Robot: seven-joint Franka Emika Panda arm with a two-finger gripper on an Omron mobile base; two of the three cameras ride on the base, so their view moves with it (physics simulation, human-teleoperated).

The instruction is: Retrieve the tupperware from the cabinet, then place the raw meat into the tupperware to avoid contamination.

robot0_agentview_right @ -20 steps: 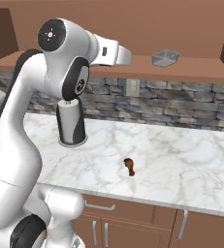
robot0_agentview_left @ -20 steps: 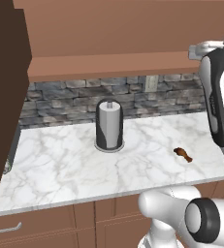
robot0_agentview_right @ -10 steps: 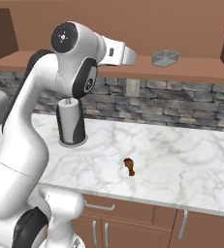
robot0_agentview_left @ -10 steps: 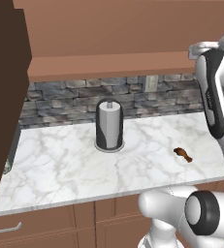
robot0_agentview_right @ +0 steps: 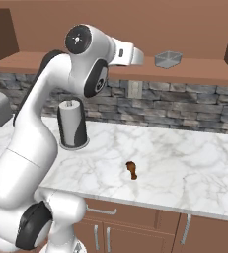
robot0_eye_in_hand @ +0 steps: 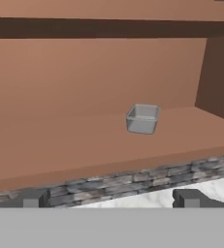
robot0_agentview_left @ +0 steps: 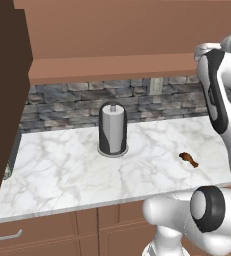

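Gripper spread wide, facing the open cabinet shelf.

Nearest, the gripper (robot0_eye_in_hand: pixel 111 198) is standing with its tips far apart and nothing between them, looking across at the shelf. Down on the marble bench (robot0_agentview_right: pixel 184 163), the raw meat (robot0_agentview_right: pixel 132 169) is lying alone near the front edge, well apart from the paper towel roll (robot0_agentview_right: pixel 72 123) standing upright closer to the stone backsplash (robot0_agentview_right: pixel 184 106). Up beyond, the tupperware (robot0_eye_in_hand: pixel 143 118) is sitting upright on the cabinet (robot0_eye_in_hand: pixel 60 77) shelf, toward its right side wall.
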